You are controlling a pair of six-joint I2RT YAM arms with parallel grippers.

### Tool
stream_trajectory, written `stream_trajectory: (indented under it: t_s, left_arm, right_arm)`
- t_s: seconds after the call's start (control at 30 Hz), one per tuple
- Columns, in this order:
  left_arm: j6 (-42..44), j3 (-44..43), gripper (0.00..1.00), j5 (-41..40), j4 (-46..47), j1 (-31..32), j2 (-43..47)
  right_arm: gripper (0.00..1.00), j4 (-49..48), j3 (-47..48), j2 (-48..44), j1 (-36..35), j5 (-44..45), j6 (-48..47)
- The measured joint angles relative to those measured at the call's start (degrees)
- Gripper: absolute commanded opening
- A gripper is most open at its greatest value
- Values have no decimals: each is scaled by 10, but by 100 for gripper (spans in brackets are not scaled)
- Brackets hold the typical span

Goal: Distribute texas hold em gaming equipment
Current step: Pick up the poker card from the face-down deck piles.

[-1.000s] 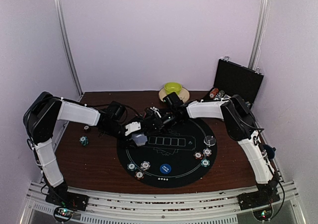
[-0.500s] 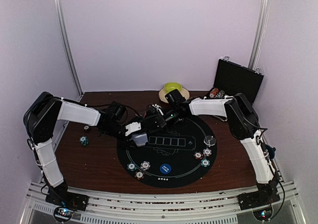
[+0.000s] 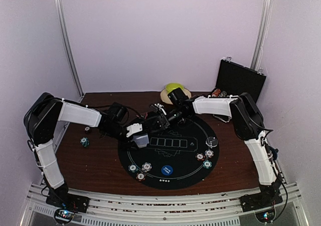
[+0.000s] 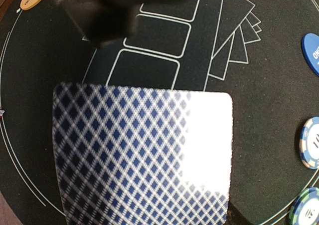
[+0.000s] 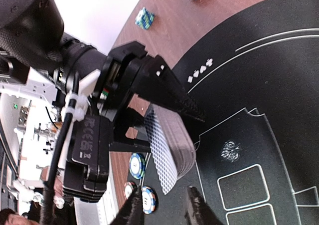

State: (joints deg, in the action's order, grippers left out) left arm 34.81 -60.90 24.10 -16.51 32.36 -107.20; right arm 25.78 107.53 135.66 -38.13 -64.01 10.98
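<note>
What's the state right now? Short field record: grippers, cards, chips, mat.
mat: round, black, five card outlines
left gripper: shut on deck of cards, over mat's left part
right gripper: open, empty, just short of the deck
chips: three near-left rim, three right side, one off-mat left
blue disc: mat's near edge

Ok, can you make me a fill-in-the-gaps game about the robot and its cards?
1. The left claw holds the cards over a round ___ mat.
2. The right claw is ___, with nothing in it.
3. The bowl behind the mat is ___.
Missing words: black, open, green.
</note>
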Motion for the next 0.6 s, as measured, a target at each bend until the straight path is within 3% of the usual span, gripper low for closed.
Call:
stream_trajectory:
  t_s: [0.6]
  left_arm:
    - [0, 1, 55, 16, 0, 0, 1]
  right_arm:
    - [39, 12, 17, 37, -30, -5, 10]
